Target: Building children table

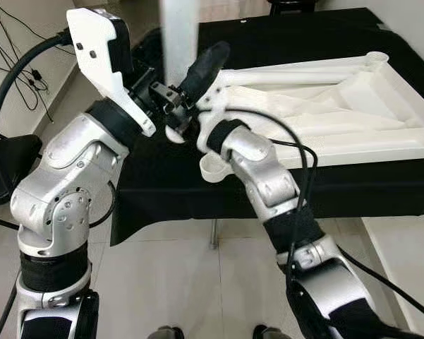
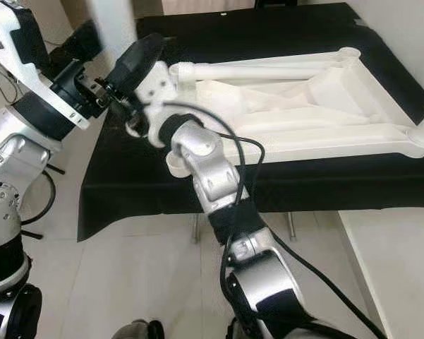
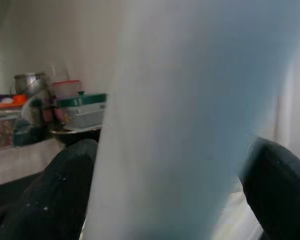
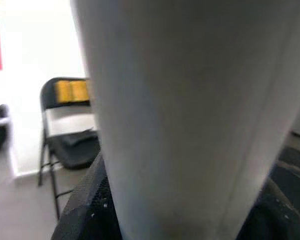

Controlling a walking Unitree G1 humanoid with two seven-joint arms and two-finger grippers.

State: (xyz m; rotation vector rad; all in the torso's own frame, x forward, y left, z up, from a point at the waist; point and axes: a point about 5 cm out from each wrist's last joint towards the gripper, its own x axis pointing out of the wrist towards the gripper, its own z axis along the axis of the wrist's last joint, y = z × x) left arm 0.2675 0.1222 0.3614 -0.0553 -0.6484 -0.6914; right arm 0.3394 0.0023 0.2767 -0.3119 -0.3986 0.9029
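A white table leg (image 1: 179, 35) stands upright over the near left corner of the upside-down white tabletop (image 1: 324, 106). Only my right gripper holds it. My left gripper (image 1: 168, 90) comes in from the left and is open around the leg; in its wrist view the leg (image 3: 189, 125) sits between the black fingers (image 3: 60, 200). My right gripper (image 1: 189, 72) reaches up from below and is shut on the leg (image 4: 189, 100), with one black finger (image 1: 206, 62) wrapped across its front. A round leg socket (image 1: 214, 168) shows at the tabletop's near corner, beside my right wrist.
The tabletop lies on a table draped in black cloth (image 1: 162, 183). A black chair (image 1: 7, 162) and cables stand at the left. A folding chair (image 4: 70, 130) is beyond. Kitchen containers (image 3: 77, 107) sit on a counter. A pale surface (image 1: 409, 261) is at the right.
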